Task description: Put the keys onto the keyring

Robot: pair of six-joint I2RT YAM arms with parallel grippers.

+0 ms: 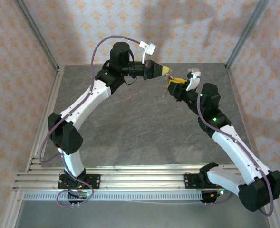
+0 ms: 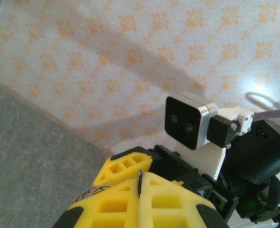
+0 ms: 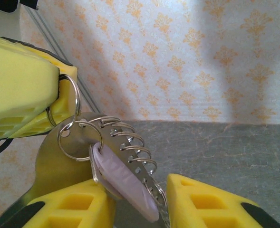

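Note:
The keyring [image 3: 130, 142] is a metal strip with a row of small wire loops, hung from a larger ring. My left gripper [image 2: 140, 178] is shut on that ring's thin metal edge, and some wire loops [image 2: 93, 192] stick out beside its pads. The key [image 3: 125, 183], with a pale lilac head, hangs from a small split ring on the strip. It lies between the yellow fingers of my right gripper [image 3: 140, 204], whose jaws stand apart around it. From above, both grippers [image 1: 164, 71] [image 1: 173, 83] meet high over the far table, the keyring [image 1: 164, 91] dangling below.
The grey table [image 1: 130, 128] lies well below both grippers. Patterned walls stand at the back and sides, and a metal frame post [image 1: 246, 33] rises at the far right. The right wrist's camera [image 2: 187, 118] sits close in front of the left gripper.

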